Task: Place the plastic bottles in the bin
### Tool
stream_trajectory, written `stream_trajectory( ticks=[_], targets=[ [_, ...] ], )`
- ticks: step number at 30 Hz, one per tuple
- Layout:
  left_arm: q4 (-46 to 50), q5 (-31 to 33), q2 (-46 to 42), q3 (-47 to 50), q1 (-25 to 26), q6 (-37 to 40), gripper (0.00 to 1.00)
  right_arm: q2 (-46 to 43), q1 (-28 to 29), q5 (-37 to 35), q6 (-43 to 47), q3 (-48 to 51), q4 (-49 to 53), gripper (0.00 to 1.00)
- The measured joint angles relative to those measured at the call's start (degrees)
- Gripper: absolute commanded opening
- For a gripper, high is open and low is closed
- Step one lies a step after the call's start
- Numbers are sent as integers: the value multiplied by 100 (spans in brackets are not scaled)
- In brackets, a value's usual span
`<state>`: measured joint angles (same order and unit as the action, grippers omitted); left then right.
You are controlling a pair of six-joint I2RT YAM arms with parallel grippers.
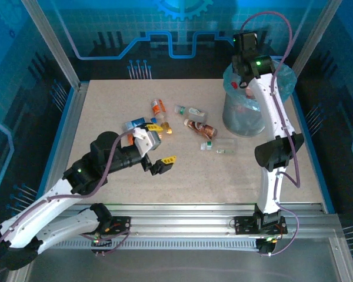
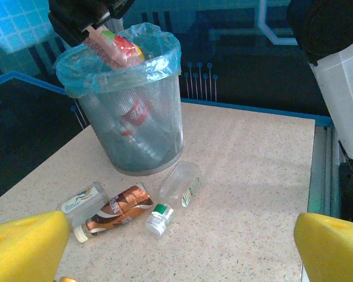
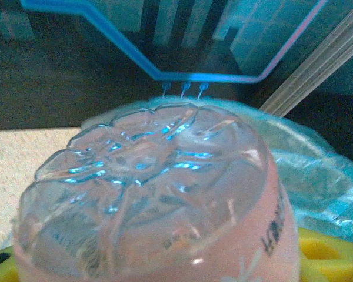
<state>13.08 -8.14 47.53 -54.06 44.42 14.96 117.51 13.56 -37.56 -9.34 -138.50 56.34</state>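
My right gripper hovers over the bin, a round grey mesh bin with a light-blue bag. It is letting go of a pink-labelled clear bottle, whose ribbed base faces the right wrist camera above the bag's rim. In the left wrist view that bottle hangs tilted just above the bin's mouth. My left gripper is open and holds nothing, high over the table's middle, with its yellow fingertips spread wide. Ahead of it lie a brown bottle, a clear green-capped bottle and a blue-labelled one.
More bottles lie scattered left of the bin: an orange one, a clear one and a blue-labelled one beside my left wrist. Bottles show through the bin's mesh. The metal table edge runs along the right.
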Motion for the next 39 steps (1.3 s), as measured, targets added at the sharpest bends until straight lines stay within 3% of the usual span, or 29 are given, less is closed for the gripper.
stream_trajectory(
  ticks=[5,14,16,17,22,24,29,34,39],
  targets=[
    [11,0,365,-238,0,-50,99,37,-151,31,-136,350,116,83],
    [9,46,623,-409,0,-136,99,68,-271,179,-356,404,107,86],
    [11,63,623,-409,2,-136,99,68,-271,195,-380,367,105,91],
    [11,81,623,-409,2,-138,99,68,-271,201,-402,313,107,100],
    [11,122,619,-409,2,-160,99,-52,-223,289,-433,225,-74,100],
    [13,175,610,-409,2,-195,99,-190,-173,339,-402,396,-240,93],
    [-11,437,581,-400,11,-404,99,-627,-127,684,-350,1102,-645,64],
    [-48,627,581,-389,24,-568,99,-772,-269,1029,-400,1744,-850,44],
    [-118,726,579,-304,33,-610,99,-769,-404,1152,-372,2135,-883,43]
  ],
)
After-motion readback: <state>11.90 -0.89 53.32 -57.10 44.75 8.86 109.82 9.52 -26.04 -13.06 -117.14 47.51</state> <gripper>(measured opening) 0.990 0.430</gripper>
